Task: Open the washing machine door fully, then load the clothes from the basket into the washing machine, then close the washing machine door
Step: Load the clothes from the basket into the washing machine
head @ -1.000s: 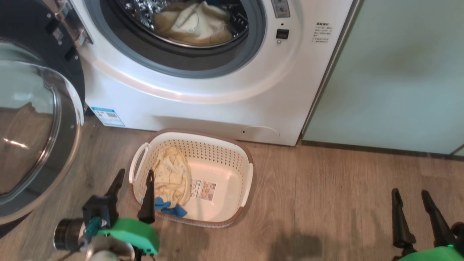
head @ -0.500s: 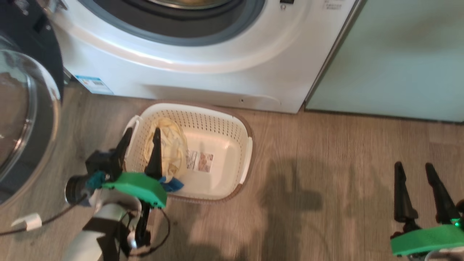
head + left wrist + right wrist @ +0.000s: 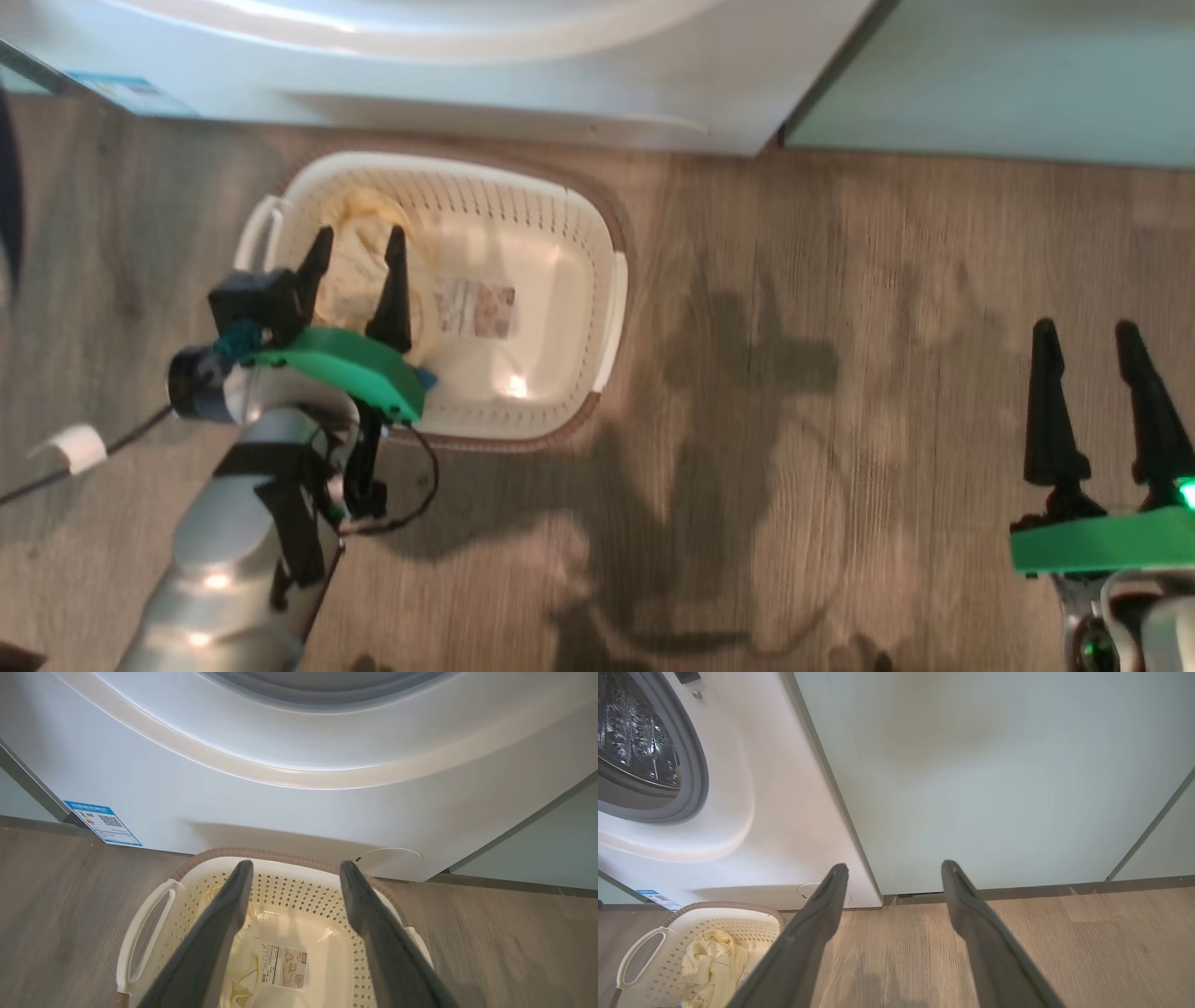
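**Left claw over the laundry basket, nothing grabbed yet**

So the basket [image 3: 523,201] sits on the wood floor [image 3: 840,280] right in front of the washing machine [image 3: 485,84], just under its round service flap [image 3: 390,861]. One pale yellow bundle of clothes [image 3: 353,280] is bunched in the basket's left end, next to the sticker [image 3: 476,308] on the base.

The left gripper [image 3: 358,235] hangs over that end with its fingers spread wide, the garment below and between them. There's nothing pinched in there. Can't tell if the tips actually touch the fabric.

The right gripper [image 3: 1085,329] is well off to the side over bare floor, facing the pale green cabinet [image 3: 1008,84], also spread wide and empty. In the right wrist view the steel drum [image 3: 635,742] is uncovered.
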{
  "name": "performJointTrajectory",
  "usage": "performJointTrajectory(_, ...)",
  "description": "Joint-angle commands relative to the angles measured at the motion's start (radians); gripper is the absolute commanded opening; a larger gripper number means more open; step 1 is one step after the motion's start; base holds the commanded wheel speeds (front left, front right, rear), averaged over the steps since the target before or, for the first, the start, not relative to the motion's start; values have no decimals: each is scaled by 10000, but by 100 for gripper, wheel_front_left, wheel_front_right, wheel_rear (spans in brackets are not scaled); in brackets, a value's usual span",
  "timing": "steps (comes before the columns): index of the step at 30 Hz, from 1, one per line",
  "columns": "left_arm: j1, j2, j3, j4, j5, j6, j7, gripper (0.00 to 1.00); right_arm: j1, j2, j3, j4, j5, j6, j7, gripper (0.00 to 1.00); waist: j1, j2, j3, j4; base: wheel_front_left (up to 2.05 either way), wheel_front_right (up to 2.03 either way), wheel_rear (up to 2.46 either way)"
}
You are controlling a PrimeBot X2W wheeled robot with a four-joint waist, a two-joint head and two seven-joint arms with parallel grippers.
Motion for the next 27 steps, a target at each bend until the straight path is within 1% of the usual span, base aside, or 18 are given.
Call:
performJointTrajectory(1,-377,183,462,64,104,-110,-60,100,-174,-149,216,-242,89,-29,-147,100,-2,0,754,-252,0,0,0)
performJointTrajectory(3,-527,161,531,239,160,-166,-60,100,-250,-149,239,-220,110,-29,-181,100,-2,0,922,-291,0,0,0)
performJointTrajectory(10,-1514,2,1039,1552,427,-619,-61,100,-611,-149,301,-150,174,-29,-350,100,-2,0,1944,-470,0,0,0)
performJointTrajectory(20,-2918,71,1532,3561,855,-1208,-61,100,-785,-149,280,-266,113,-29,-430,100,-2,0,3090,-588,0,0,0)
performJointTrajectory(27,-3801,274,1774,4765,1115,-1261,-61,100,-719,-149,248,-352,167,-29,-449,100,-2,0,3625,-655,0,0,0)
